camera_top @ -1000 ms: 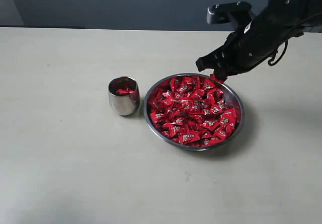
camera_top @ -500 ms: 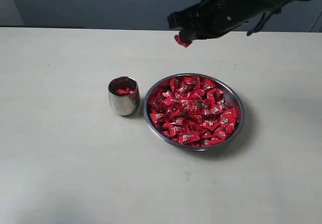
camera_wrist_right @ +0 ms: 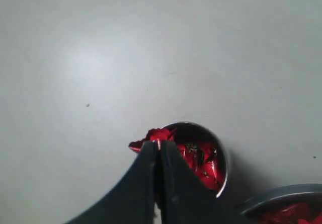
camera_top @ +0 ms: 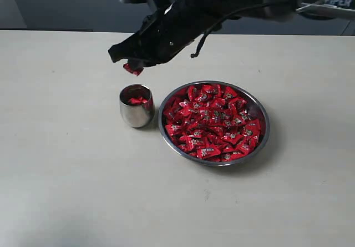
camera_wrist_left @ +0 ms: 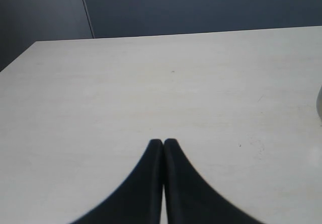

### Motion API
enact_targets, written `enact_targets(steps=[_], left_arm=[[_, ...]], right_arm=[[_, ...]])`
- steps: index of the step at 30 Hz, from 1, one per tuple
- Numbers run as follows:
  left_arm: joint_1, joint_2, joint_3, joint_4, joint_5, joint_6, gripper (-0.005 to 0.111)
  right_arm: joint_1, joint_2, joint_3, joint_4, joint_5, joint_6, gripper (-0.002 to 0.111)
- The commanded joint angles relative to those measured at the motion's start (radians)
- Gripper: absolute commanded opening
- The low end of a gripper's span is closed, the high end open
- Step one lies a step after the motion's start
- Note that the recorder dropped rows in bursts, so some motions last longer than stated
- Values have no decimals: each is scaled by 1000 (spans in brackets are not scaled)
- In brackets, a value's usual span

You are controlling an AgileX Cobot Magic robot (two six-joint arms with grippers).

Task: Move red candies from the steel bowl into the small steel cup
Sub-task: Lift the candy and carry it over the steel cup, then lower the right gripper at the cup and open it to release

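step: drop | right claw (camera_top: 131,64) pinching candy (camera_top: 132,69) above cup (camera_top: 136,114) | looks near the rim: suggest centring over the mouth, release low | left claw (camera_wrist_left: 163,144) pressed together, empty

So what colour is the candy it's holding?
Shiny red. The candy shows best in the right wrist view.

The pale worktop (camera_top: 66,175) carries two things. The small steel cup (camera_top: 136,109) stands just beside the steel bowl (camera_top: 254,104) (both upright).
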Motion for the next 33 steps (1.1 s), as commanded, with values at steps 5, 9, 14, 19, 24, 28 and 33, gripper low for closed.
enact_targets(steps=[5, 9, 14, 19, 24, 28, 33], left_arm=[[-7, -5, 5, 2, -8, -1, 0], [-7, -5, 5, 2, -8, -1, 0], [-7, -5, 5, 2, -8, -1, 0], [-7, -5, 5, 2, -8, -1, 0], [-7, -5, 5, 2, -8, -1, 0], [-7, -5, 5, 2, -8, -1, 0], [-7, -5, 5, 2, -8, -1, 0]], right_arm=[[7, 80, -16, -34, -2, -9, -1], [7, 90, -16, -38, -36, -9, -1], [7, 110, -16, -52, -53, -9, -1], [7, 121, -16, -56, -61, -9, -1], [7, 121, -16, -77, -64, -49, -1], [7, 121, -16, -79, -60, -75, -1], [7, 121, -16, -72, -46, -82, 1]])
